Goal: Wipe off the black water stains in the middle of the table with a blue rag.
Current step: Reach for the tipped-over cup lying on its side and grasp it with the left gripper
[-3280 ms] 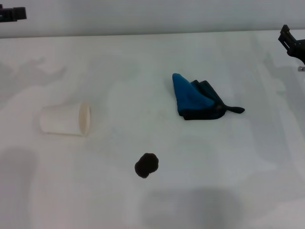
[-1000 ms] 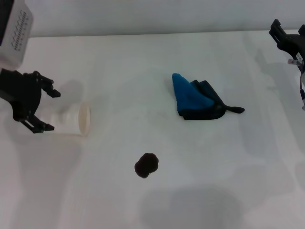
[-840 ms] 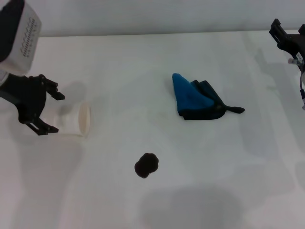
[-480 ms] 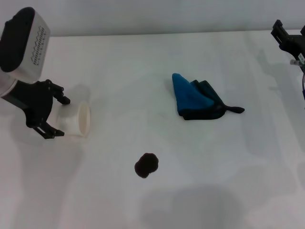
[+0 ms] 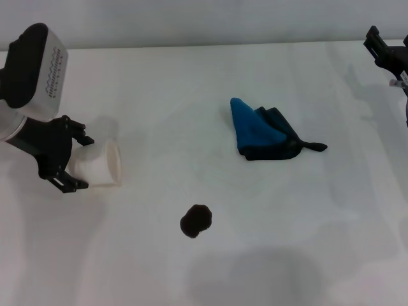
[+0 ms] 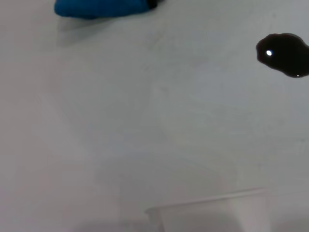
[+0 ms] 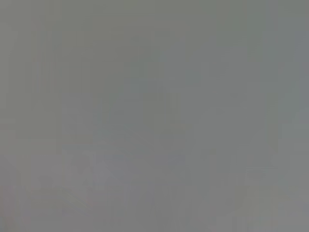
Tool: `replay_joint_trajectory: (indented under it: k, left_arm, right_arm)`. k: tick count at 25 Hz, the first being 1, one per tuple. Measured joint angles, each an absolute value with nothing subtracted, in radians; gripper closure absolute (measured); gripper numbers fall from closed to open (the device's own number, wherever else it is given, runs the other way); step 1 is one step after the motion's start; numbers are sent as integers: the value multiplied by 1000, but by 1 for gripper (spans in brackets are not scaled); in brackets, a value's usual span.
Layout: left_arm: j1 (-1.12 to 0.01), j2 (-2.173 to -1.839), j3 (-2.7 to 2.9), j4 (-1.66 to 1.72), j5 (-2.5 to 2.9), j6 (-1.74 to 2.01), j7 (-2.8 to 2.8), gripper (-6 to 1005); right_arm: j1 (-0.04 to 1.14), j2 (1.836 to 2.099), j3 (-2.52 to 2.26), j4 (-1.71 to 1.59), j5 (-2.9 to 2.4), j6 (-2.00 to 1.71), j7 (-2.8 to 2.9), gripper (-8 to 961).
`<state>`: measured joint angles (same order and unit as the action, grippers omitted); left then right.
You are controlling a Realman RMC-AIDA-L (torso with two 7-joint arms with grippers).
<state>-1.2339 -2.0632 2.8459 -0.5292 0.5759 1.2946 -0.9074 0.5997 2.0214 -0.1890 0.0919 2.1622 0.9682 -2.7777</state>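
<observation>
Head view: a white worktop carrying three items. The blue rag, a folded wedge with dark underlayers and a thin dark tail, lies right of centre, at about 1 o'clock from the black water stain. The stain, a small roundish blot, sits near the front middle, well apart from the rag. A white paper cup lies on its side at about 10 o'clock from the stain.

The left gripper is at the cup, its fingers apart and straddling the closed end; contact cannot be confirmed. In the left wrist view the cup rim, the stain and an edge of the rag are visible. The right gripper is parked at the far right edge, at 2 o'clock from the rag; its fingers are apart.

Judged step: preliminary, the cup being addressed; the rag is untouched and wiping has not begun. The next move calls for closing gently on the light, crushable cup, then a grasp of the rag.
</observation>
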Motion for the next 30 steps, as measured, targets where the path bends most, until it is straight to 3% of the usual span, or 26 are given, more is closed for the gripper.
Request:
replay_joint_trajectory:
  k: [30]
  left_arm:
    - [-1198, -2070, 2846, -488, 518, 1253, -1022, 147]
  right_arm:
    - [591, 2017, -192, 50, 2161, 973, -2771, 80]
